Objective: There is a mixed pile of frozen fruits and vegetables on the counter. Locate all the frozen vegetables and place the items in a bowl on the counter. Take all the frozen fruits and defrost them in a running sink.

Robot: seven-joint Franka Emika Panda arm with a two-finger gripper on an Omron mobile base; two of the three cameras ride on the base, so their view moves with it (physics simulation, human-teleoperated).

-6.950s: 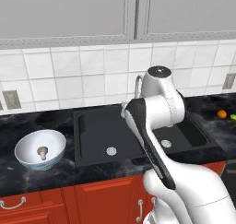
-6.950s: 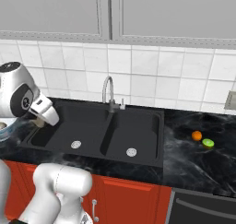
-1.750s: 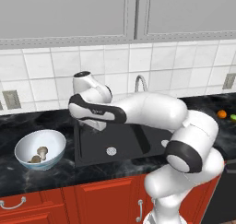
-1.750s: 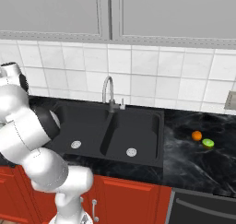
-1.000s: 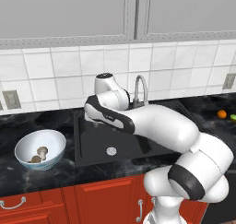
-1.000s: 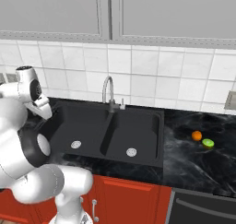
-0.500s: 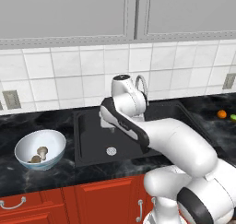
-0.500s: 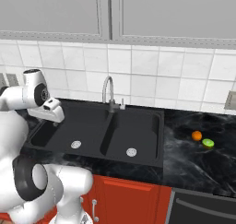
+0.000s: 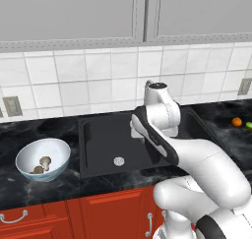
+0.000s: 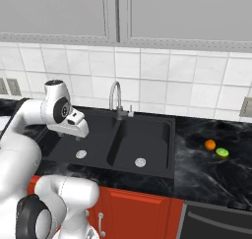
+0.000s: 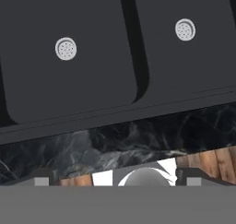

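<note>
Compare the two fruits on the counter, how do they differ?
The orange fruit is orange and round; the green fruit is lime green and looks flatter. The orange one lies nearer the sink, the green one farther out. Both are small and rest on the counter.

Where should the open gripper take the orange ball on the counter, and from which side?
Grip the orange ball across its widest middle, coming straight down from above. It is round and sits on the flat counter, and the green ball lies close beside it, so set the fingers crosswise to that neighbour.
</note>
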